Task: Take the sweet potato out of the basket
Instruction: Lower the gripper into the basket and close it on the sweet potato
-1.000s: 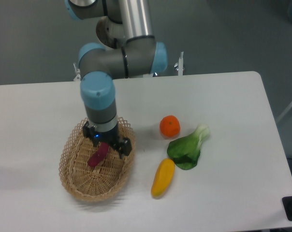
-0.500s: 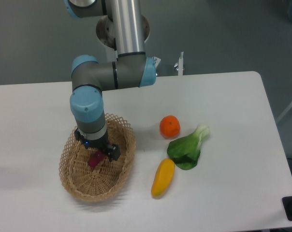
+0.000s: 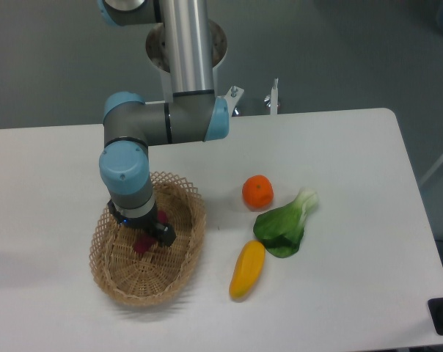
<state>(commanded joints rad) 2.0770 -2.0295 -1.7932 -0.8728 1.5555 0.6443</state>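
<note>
Tabletop basket [image 3: 179, 270]: pincer [image 3: 144, 236] straddles sweet potato [image 3: 142, 245]

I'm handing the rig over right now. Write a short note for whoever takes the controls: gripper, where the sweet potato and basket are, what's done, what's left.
Gripper: down inside the basket, right over the sweet potato; the jaws are open.
Sweet potato: lying in the basket, only a bit of magenta showing under the gripper.
Basket: on the table, left of the yellow vegetable.
Done: gripper positioned at the sweet potato.
Left: close the jaws, then lift the sweet potato out of the basket.
</note>
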